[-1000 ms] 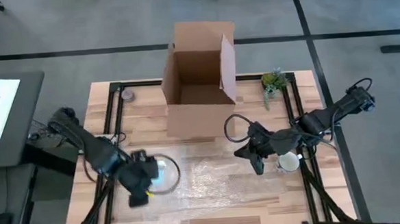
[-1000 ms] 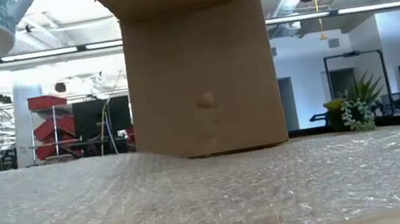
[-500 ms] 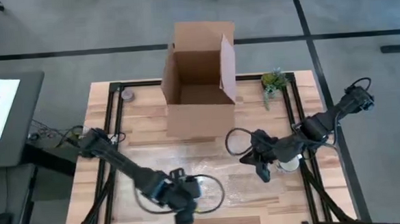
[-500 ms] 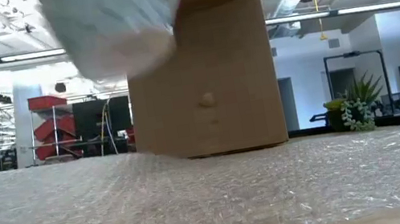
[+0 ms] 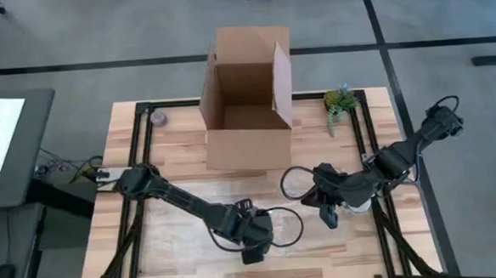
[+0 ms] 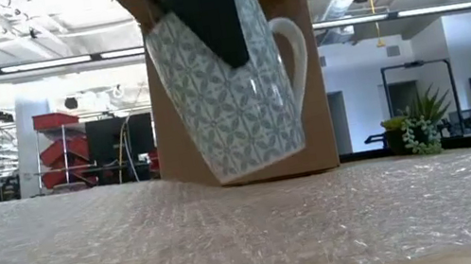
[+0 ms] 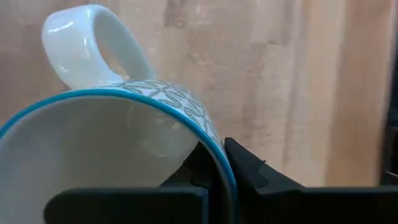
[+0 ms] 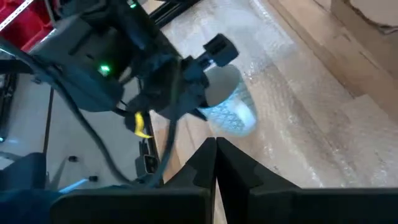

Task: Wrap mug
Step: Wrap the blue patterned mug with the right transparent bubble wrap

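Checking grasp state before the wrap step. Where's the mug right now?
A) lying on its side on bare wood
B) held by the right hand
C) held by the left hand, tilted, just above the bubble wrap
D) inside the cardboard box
C: the left hand pinches the mug by its rim, tilted, clear of the bubble wrap.

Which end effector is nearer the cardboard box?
Right. The right end effector sits just beyond the cardboard box front corner; the left end effector, holding the mug, is farther forward.
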Motion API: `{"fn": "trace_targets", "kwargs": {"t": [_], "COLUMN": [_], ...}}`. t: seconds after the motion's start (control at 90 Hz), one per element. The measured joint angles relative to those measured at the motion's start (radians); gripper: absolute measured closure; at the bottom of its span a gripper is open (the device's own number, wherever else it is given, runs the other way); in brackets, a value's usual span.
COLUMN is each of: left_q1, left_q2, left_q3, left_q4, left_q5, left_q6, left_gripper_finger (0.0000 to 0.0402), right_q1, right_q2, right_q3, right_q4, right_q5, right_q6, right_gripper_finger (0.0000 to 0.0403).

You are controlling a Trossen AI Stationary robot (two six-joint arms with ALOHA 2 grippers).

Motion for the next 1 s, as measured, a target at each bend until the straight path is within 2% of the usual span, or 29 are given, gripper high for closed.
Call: {"fn": "trace_targets", "kwargs": {"t": [0.133, 0.433, 0.633, 1.0], "left_q1": [0.000, -0.004, -0.005, -0.008], "left_q2": [-0.001, 0.000, 0.050, 0.077], "left_q3": [-0.004, -0.004, -0.005, -0.001], "left_q4": [-0.013, -0.004, 0.021, 0.026], "left_q5": [-0.066, -0.026, 0.019, 0.025], "left_q6": [0.015, 0.098, 0.146, 0.147], "left_gripper_finger": [0.0398, 0.0397, 0.0396, 0.0390], "right_q1": [0.010, 0.010, 0.010, 0.010], "right_q2": [0.000, 0.000, 0.000, 0.000], "right_q3": [0.000, 0.000, 0.000, 0.000], "right_q4": [0.000, 0.001, -0.001, -0.004], "right_q5": [0.000, 0.006, 0.026, 0.026], "right_q6": [0.001, 0.008, 0.003, 0.000], "right_gripper_finger": [0.0403, 0.0403, 0.0403, 0.0403]}}
